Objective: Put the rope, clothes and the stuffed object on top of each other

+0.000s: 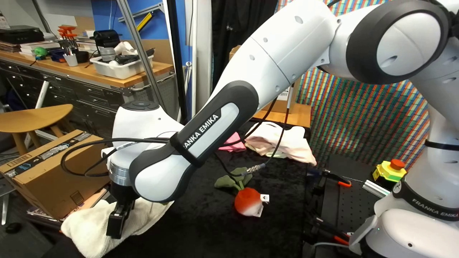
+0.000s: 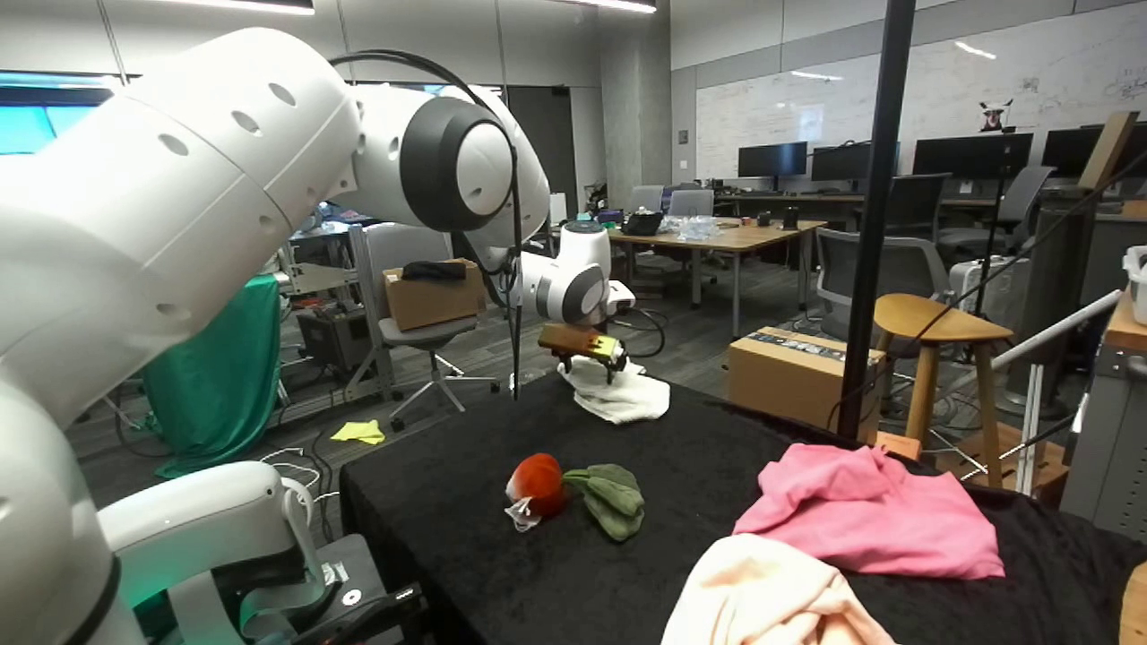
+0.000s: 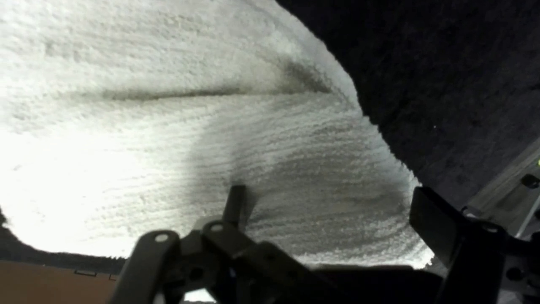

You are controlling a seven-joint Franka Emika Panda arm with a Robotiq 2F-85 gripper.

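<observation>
My gripper (image 3: 329,200) is open over the cream-white cloth (image 3: 126,160), one finger above the fabric and the other by its edge; contact is unclear. In an exterior view that cloth (image 1: 88,227) lies at the table edge under the gripper (image 1: 120,220). The stuffed object (image 1: 247,201), red-orange with green leaves, rests apart on the black table; it shows too in an exterior view (image 2: 540,484). A pink cloth (image 2: 878,515) lies beside a pale cream-pink cloth (image 2: 766,600). Thin white loops (image 2: 300,466) on the floor may be the rope; I cannot tell.
A cardboard box (image 1: 61,175) stands beside the table, close to the white cloth. A black post (image 2: 871,233) rises at the table's edge near the pink cloth. Black cables (image 1: 272,143) hang from the arm above the stuffed object. A red-topped button (image 1: 396,165) sits near the arm's base.
</observation>
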